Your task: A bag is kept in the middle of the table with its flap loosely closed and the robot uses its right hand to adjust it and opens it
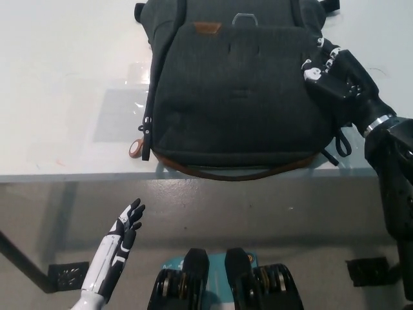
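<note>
Bag lies flat on the tabletop; right hand rests against its right edge, grip unclear. Left hand hangs spread below.

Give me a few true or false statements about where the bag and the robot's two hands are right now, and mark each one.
1. The black right hand is at the right edge of the dark bag. True.
2. The white left hand rests on the bag. False: it hangs below the table edge, fingers apart, holding nothing.
3. The bag's near edge lies close to the table's front edge. True.
4. The bag has a bright red patch near its top. False: the patch is brown.
</note>
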{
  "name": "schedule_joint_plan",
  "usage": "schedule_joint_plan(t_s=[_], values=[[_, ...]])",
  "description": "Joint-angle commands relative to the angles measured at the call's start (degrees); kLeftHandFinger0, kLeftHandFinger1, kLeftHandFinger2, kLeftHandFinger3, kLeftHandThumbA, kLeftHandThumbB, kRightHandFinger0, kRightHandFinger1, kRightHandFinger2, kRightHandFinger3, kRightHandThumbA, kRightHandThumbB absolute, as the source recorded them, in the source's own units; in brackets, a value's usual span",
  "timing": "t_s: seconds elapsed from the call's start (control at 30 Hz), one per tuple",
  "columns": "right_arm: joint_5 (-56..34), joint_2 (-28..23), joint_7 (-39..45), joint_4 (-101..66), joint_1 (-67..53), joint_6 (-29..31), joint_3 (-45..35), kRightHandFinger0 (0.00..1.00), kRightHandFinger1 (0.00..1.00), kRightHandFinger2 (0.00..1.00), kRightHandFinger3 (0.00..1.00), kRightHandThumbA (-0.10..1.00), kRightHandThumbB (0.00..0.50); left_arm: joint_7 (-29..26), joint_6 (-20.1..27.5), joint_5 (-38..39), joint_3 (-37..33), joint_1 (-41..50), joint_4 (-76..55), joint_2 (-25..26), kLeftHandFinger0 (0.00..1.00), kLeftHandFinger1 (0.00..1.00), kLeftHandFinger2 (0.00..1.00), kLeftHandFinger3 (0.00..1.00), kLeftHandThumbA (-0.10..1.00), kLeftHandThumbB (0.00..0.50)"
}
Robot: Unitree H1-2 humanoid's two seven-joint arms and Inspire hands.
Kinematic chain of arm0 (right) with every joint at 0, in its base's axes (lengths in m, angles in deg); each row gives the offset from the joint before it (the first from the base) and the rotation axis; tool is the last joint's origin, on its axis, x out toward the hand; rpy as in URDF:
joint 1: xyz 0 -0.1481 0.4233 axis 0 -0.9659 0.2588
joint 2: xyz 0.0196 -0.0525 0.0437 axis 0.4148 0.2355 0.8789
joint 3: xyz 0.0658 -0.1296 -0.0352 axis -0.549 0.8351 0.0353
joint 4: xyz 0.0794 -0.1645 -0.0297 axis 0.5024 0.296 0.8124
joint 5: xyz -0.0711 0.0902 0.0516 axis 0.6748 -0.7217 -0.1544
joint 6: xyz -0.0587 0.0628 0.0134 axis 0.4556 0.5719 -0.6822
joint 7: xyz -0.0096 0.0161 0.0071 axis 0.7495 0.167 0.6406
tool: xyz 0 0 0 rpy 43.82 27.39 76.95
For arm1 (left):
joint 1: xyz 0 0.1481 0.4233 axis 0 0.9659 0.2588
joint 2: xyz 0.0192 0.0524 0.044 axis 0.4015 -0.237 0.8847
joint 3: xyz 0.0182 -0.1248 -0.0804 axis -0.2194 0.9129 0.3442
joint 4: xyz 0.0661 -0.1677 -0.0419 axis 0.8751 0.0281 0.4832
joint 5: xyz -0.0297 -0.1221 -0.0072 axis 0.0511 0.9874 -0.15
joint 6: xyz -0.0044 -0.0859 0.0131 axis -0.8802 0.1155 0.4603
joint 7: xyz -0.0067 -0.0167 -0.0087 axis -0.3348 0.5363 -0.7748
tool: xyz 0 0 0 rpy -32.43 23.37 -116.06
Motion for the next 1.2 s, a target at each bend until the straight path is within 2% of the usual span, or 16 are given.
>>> schedule_joint_plan(t_s=[0.0, 0.17, 0.23, 0.37, 0.5, 0.57, 0.6, 0.63, 0.67, 0.7, 0.73, 0.77, 0.83, 0.87, 0.97, 1.17], values=[[3.34, -4.3, -0.25, -7.78, -0.32, 0.21, 0.72, 0.0, 0.38, 0.65, 0.71, -0.1, 0.1, 0.66, 0.01, -0.35, -0.23, -1.66, -1.06, 0.89, 1.0, 1.0, 1.0, 1.0, 1.0, 0.236], [6.49, -7.17, 0.52, -18.85, -4.74, 1.13, 3.05, 0.07, 0.44, 0.69, 0.7, -0.1, 0.111, 1.01, -0.31, -0.56, -0.22, -2.79, -1.09, 1.35, 1.0, 1.0, 1.0, 1.0, 1.0, 0.224], [6.75, -8.32, 1.1, -23.31, -6.45, 1.6, 3.53, 0.0, 0.36, 0.61, 0.69, -0.1, 0.11, 1.19, -0.8, -0.23, -0.11, -3.17, -1.22, 1.48, 1.0, 1.0, 1.0, 1.0, 1.0, 0.227], [3.58, -8.76, 0.97, -32.48, -10.7, -1.67, 1.84, 0.0, 0.32, 0.51, 0.65, -0.1, 0.112, 1.28, -1.23, -0.31, -0.11, -3.51, -1.26, 1.44, 1.0, 1.0, 1.0, 1.0, 1.0, 0.229], [5.05, -8.75, 0.77, -38.91, -15.7, 3.65, 1.28, 0.0, 0.26, 0.46, 0.63, -0.1, 0.106, 1.1, -1.23, -0.54, -0.05, -4.07, -0.75, 1.39, 1.0, 1.0, 1.0, 1.0, 1.0, 0.235], [10.11, -7.85, -1.44, -41.69, -18.13, 6.66, 1.81, 0.0, 0.2, 0.42, 0.59, -0.1, 0.135, 1.02, -1.42, -0.64, -0.03, -4.4, -0.64, 1.37, 1.0, 1.0, 1.0, 1.0, 1.0, 0.236], [12.11, -7.65, -2.01, -42.53, -19.02, 7.84, 2.1, 0.0, 0.21, 0.43, 0.59, -0.1, 0.157, 0.97, -1.51, -0.81, -0.05, -4.54, -0.61, 1.38, 1.0, 1.0, 1.0, 1.0, 1.0, 0.229], [13.46, -7.46, -2.34, -43.41, -19.97, 8.61, 2.36, 0.03, 0.27, 0.53, 0.65, -0.09, 0.182, 0.97, -1.37, -0.92, -0.09, -4.64, -0.5, 1.45, 1.0, 1.0, 1.0, 1.0, 1.0, 0.217], [14.52, -7.21, -2.52, -44.34, -20.91, 9.05, 2.57, 0.08, 0.35, 0.6, 0.62, -0.08, 0.183, 1.02, -1.15, -0.96, -0.12, -4.74, -0.37, 1.57, 1.0, 1.0, 1.0, 1.0, 1.0, 0.215], [13.31, -7.04, -2.08, -45.25, -21.67, 7.84, 2.54, 0.26, 0.51, 0.72, 0.7, 0.03, 0.199, 1.04, -1.19, -0.93, -0.1, -4.91, -0.36, 1.6, 1.0, 1.0, 1.0, 1.0, 1.0, 0.215], [11.47, -7.93, -0.09, -46.27, -22.89, 6.53, 3.17, 0.51, 0.78, 1.0, 0.95, 0.18, 0.222, 1.1, -1.2, -0.85, -0.1, -5.09, -0.3, 1.66, 1.0, 1.0, 1.0, 1.0, 1.0, 0.217], [9.51, -10.16, 3.33, -46.71, -23.89, 6.22, 4.3, 0.95, 1.0, 1.0, 1.0, 0.35, 0.221, 1.02, -1.21, -0.91, -0.1, -5.28, -0.19, 1.6, 1.0, 1.0, 1.0, 1.0, 1.0, 0.213], [11.04, -13.42, 6.34, -46.89, -24.94, 5.92, 6.43, 1.0, 1.0, 1.0, 1.0, 0.65, 0.36, 1.04, -0.99, -1.06, -0.17, -5.58, 0.04, 1.76, 1.0, 1.0, 1.0, 1.0, 1.0, 0.21], [12.42, -15.06, 7.41, -46.92, -25.61, 6.34, 7.69, 1.0, 1.0, 1.0, 1.0, 0.72, 0.394, 0.99, -1.08, -1.07, -0.16, -5.76, 0.06, 1.75, 1.0, 1.0, 1.0, 1.0, 1.0, 0.211], [14.49, -16.74, 7.46, -46.26, -27.65, 9.79, 9.93, 1.0, 1.0, 1.0, 1.0, 0.79, 0.405, 0.99, -1.61, -0.97, -0.19, -5.97, -0.11, 1.81, 1.0, 1.0, 1.0, 1.0, 1.0, 0.204], [27.21, -13.06, 2.36, -41.71, -32.94, 18.72, 16.45, 1.0, 1.0, 1.0, 1.0, 0.84, 0.429, 1.25, -1.7, -1.04, -0.23, -7.59, 0.39, 2.14, 1.0, 1.0, 1.0, 1.0, 1.0, 0.194]])
